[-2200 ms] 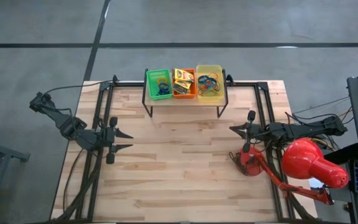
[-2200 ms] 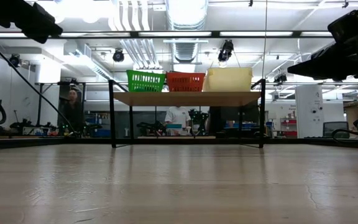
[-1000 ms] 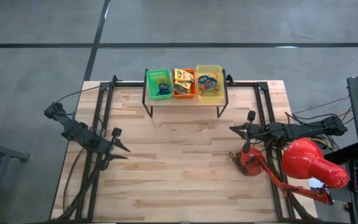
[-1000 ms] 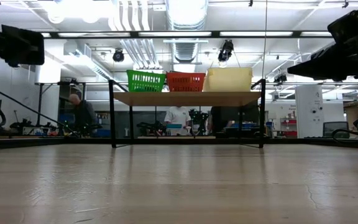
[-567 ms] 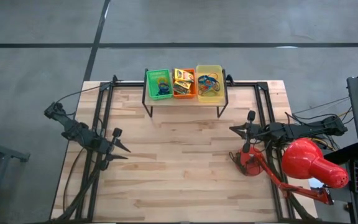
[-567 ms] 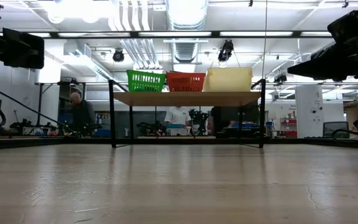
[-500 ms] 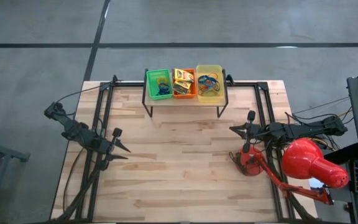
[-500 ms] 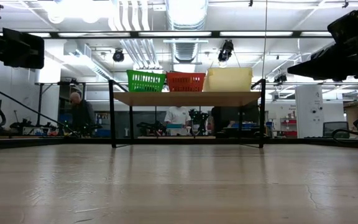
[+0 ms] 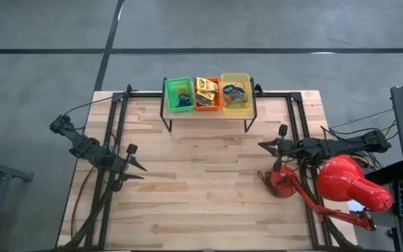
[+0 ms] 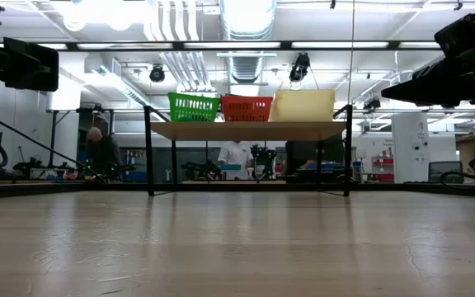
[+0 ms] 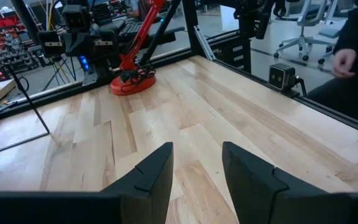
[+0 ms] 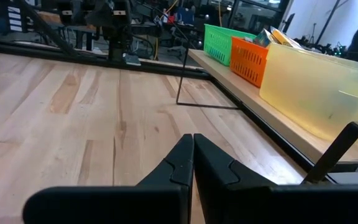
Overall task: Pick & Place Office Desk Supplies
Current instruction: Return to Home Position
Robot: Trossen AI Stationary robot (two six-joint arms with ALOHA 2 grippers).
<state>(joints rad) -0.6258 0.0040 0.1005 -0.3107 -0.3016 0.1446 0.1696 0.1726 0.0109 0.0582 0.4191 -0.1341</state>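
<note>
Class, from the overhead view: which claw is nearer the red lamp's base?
Right. The right claw hangs close by the lamp base, on its shelf side; the left claw is across the table.

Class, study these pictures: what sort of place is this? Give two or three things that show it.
Likely a robotics lab or workshop: a left arm and right arm mounted at a wooden table, bare ceiling ducts overhead, and benches of equipment behind.

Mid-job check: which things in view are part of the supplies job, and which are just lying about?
Job: thin rubber-band loops in the green plastic tray and yellow plastic tray; yellow printed cardboard boxes in the orange plastic tray.
Lying about: big red desk lamp.
</note>
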